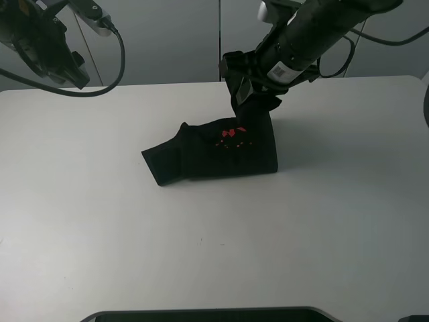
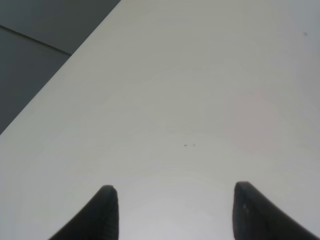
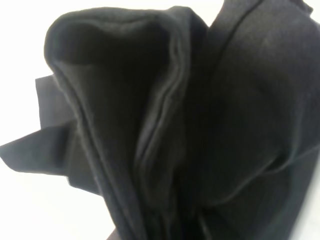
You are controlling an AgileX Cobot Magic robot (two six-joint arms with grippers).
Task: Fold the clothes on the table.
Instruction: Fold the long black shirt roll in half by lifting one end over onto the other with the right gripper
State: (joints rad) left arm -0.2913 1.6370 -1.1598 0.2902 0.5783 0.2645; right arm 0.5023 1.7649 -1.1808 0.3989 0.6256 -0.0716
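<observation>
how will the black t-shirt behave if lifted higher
Probably floppy: the black T-shirt sags from where the right gripper pinches it. Likely light, as its layers look thin. The loose folds may slip apart.

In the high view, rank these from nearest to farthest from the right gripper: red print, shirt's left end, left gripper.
1. Red print, just below the right gripper.
2. Shirt's left end, lower left of it.
3. Left gripper, far left, raised.

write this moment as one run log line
left gripper: open, above table | right gripper: shut on T-shirt edge, raised | T-shirt: partly folded, rest lying on table
</observation>
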